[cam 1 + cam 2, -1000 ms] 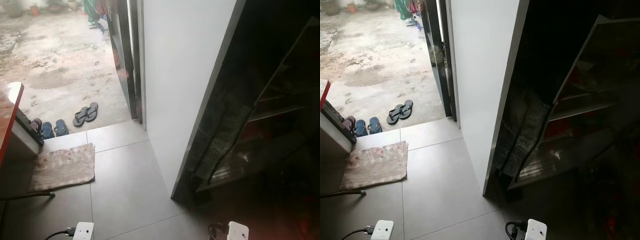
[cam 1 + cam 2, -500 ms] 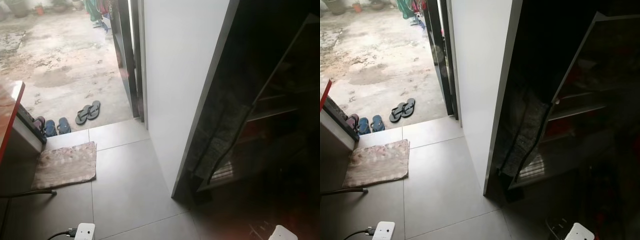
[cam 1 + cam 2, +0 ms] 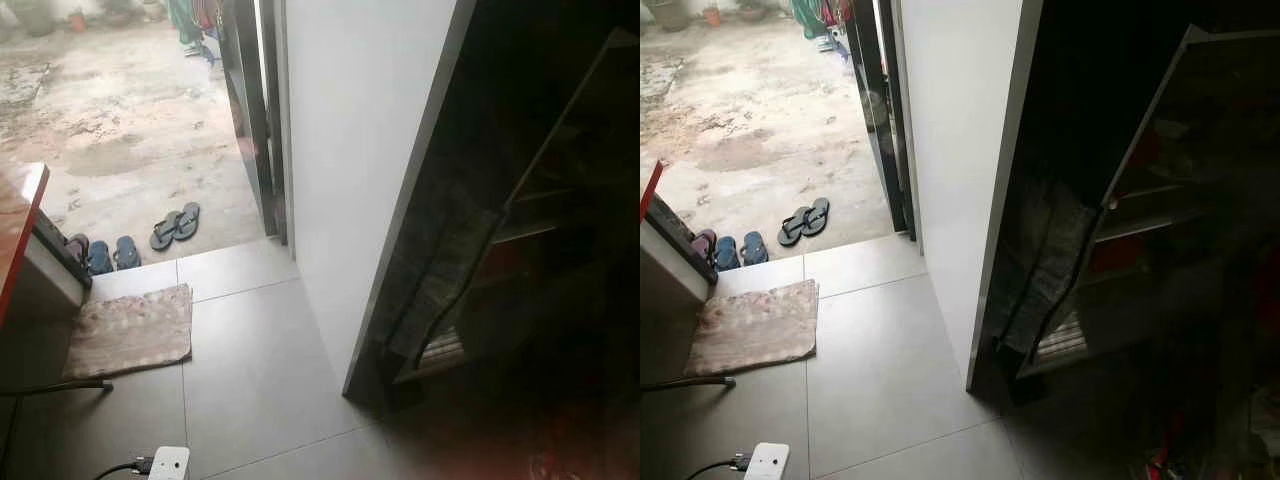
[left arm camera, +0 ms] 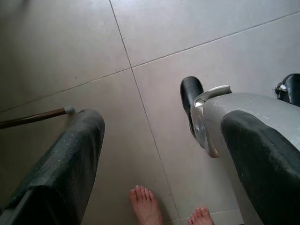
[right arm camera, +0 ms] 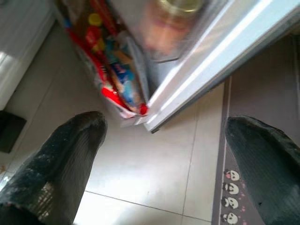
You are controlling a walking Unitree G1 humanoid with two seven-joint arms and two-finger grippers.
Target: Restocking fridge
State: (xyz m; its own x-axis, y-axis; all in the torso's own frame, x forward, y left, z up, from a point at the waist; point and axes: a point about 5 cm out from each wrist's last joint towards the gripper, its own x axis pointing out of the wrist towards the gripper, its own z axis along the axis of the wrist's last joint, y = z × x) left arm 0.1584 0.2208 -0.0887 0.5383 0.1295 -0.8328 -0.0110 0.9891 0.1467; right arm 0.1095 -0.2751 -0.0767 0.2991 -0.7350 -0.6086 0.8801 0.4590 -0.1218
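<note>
Fridge door [image 5: 220, 61] stands open with groceries [image 5: 117, 70] in its racks; right gripper [image 5: 164, 159] spread wide, left gripper [image 4: 161, 154] likewise over floor tiles [image 4: 70, 47].

**Fridge open, packets in its door rack**

I see the fridge [image 3: 970, 150] as a tall white side panel with a dark edge, standing just beside the doorway. Its door [image 3: 1140, 200] hangs open, dim shelves barely readable. Through the right wrist camera, the door's [image 5: 211, 61] pale lower edge slants over the tiles, a blurred jar [image 5: 171, 21] in its rack. Colourful packets sit in the door's lower rack.
</note>
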